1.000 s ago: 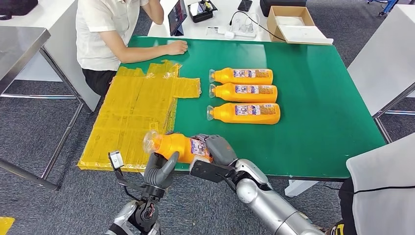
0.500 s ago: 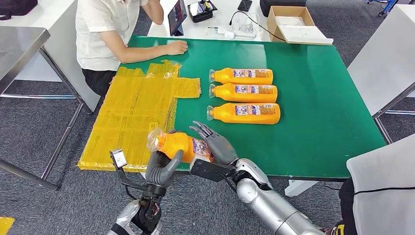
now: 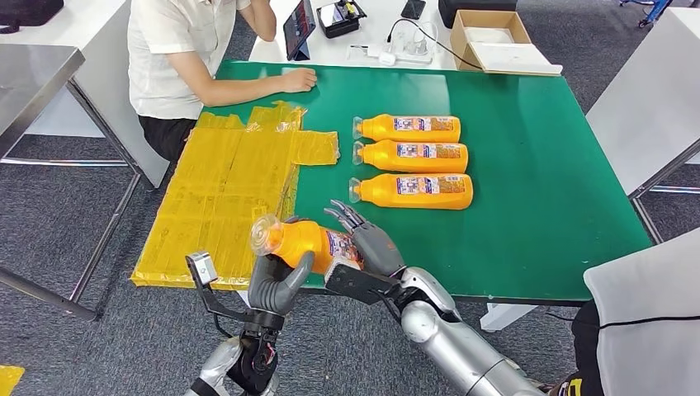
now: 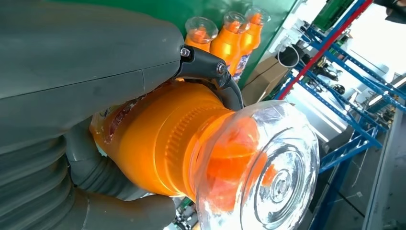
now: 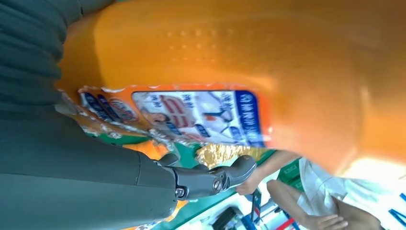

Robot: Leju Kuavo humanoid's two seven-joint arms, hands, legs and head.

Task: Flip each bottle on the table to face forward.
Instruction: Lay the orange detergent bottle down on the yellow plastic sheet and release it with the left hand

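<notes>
Held orange plastic bottle (image 5: 249, 62): blue-and-white printed label (image 5: 196, 117), characters too blurred to read. Three orange bottles lying at table centre (image 3: 413, 158): similar labels, print too small. No legible text anywhere.

From high on my body I am looking forward and down over the green table (image 3: 528, 140), my arms coming in from the near edge. My left wrist camera is sitting close behind my left hand (image 4: 72, 96) — facing along the held bottle (image 4: 201, 158) toward the far row of three bottles (image 4: 225, 36). My right wrist camera is pressing in nearer still, the same bottle's label (image 5: 196, 117) looming — all three views are sharing that bottle.
</notes>
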